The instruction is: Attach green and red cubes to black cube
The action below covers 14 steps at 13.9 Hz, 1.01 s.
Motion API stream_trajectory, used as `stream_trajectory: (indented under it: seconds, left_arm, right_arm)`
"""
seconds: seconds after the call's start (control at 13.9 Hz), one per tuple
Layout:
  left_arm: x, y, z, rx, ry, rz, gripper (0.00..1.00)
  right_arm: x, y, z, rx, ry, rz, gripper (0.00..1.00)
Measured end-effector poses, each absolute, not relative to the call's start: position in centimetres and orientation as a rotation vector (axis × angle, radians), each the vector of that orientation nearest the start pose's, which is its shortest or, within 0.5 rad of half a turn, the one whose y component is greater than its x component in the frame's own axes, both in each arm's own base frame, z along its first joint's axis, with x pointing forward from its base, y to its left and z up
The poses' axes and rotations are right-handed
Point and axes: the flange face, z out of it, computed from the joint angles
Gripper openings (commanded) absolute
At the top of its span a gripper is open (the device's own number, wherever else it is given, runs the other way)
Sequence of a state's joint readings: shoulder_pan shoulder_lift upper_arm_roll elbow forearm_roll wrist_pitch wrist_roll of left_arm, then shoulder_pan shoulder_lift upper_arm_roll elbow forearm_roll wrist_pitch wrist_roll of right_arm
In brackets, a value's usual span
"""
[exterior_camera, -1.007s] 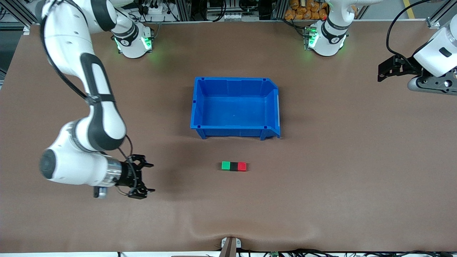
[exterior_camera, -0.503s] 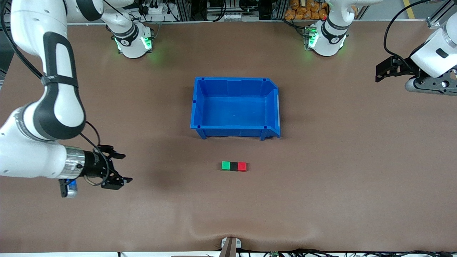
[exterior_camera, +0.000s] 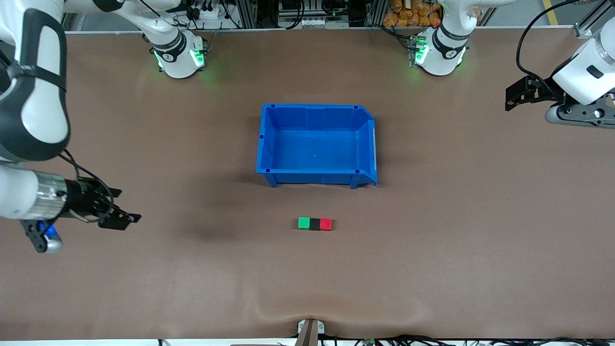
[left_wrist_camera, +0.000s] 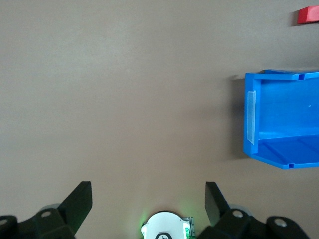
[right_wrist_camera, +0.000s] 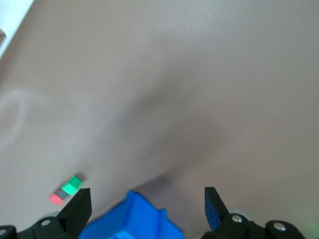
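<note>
The green cube (exterior_camera: pixel 303 223), the black cube (exterior_camera: pixel 314 224) and the red cube (exterior_camera: pixel 325 224) lie in one touching row on the brown table, black in the middle, nearer to the front camera than the blue bin (exterior_camera: pixel 317 144). The row also shows in the right wrist view, with the green cube (right_wrist_camera: pixel 74 183) and red cube (right_wrist_camera: pixel 56 199) at its ends. The red cube (left_wrist_camera: pixel 308 15) shows in the left wrist view. My right gripper (exterior_camera: pixel 120 211) is open and empty at the right arm's end of the table. My left gripper (exterior_camera: pixel 516 96) is open and empty at the left arm's end.
The blue bin is empty and sits mid-table; it shows in the left wrist view (left_wrist_camera: pixel 281 117) and the right wrist view (right_wrist_camera: pixel 134 219). The two arm bases (exterior_camera: pixel 178 53) (exterior_camera: pixel 439 50) stand at the table's back edge. A small bracket (exterior_camera: pixel 310 329) sits at the front edge.
My right arm has pulled away from the cube row toward its own end of the table, gripper still open. The left arm has barely moved. The cubes have not moved.
</note>
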<state>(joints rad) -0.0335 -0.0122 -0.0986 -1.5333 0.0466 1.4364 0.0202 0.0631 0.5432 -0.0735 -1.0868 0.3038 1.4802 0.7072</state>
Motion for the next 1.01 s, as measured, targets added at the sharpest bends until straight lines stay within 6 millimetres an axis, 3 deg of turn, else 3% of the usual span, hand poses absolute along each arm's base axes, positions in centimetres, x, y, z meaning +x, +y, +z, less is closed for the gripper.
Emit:
stream_trajectory:
  seconds: [0.5,0.79,1.01]
  left_arm:
    - [53.3,-6.6,63.8,-3.078,0.228,0.126,1.00]
    - [53.3,-6.6,63.8,-3.078,0.228,0.125,1.00]
    - [53.3,-6.5,63.8,-3.079,0.228,0.125,1.00]
  right_arm:
    - [65.6,-0.5,56.8,-2.869,0.721,0.309,1.00]
    - [62.6,-0.7,61.4,-2.979,0.528,0.271,1.00]
    - [60.3,0.8,64.8,-3.073,0.387,0.232,1.00]
